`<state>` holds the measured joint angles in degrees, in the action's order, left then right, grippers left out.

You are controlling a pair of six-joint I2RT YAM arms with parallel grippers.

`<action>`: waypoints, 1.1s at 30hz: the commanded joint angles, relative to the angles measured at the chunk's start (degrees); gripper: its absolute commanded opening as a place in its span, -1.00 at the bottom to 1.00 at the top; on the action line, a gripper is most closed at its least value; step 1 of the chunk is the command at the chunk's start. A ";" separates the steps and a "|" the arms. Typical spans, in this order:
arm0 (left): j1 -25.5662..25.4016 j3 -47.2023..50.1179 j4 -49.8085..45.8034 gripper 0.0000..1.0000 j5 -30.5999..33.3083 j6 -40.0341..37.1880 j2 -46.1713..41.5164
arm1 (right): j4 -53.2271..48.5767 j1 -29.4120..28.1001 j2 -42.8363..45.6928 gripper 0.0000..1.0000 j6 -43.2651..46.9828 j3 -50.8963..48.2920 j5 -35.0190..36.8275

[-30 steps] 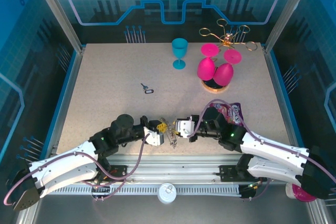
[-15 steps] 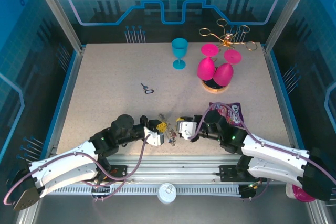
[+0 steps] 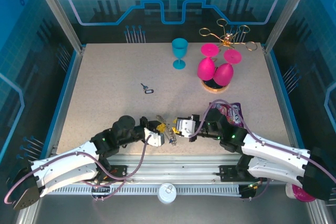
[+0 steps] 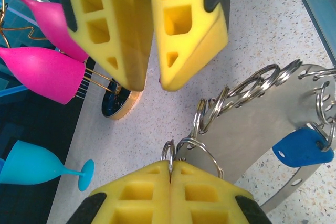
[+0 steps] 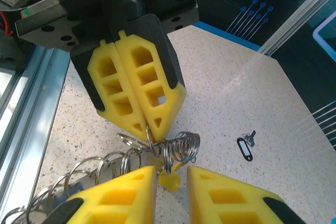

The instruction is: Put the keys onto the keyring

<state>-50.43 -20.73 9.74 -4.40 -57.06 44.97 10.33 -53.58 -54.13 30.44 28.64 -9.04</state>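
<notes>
R tool (image 3: pixel 177 128) barely moved, keyring (image 3: pixel 169 132) maybe lifted slightly.

keyring (image 4: pixel 262 129) = flat silver curved band, row of split rings (image 4: pixel 237 89) threaded along it, near side of tabletop (image 3: pixel 105 87), one ring pinched in closed left end effector (image 4: pixel 170 165), blue tag (image 4: pixel 304 148) at other end, yellow tag (image 5: pixel 169 180) among rings, dark-tagged key (image 3: pixel 147 88) loose mid-tabletop, well apart

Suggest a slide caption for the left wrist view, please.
The left gripper, fingers shut, pinches a split ring on the curved metal plate while the right gripper faces it, slightly open.
</notes>
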 commanded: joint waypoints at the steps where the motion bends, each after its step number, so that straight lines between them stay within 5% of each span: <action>1: -0.34 -0.31 2.18 -1.00 -0.28 0.52 -0.36 | 2.42 -0.89 -1.29 -0.58 -0.35 1.87 0.33; 33: -0.37 -1.99 -9.61 -1.00 -8.95 26.51 2.10 | -6.20 -2.93 -10.59 -0.47 5.48 3.41 -7.63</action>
<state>-50.43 -21.78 0.58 -11.88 -33.85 47.09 4.91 -55.53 -63.90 36.25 31.46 -14.13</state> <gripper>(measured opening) 0.048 0.266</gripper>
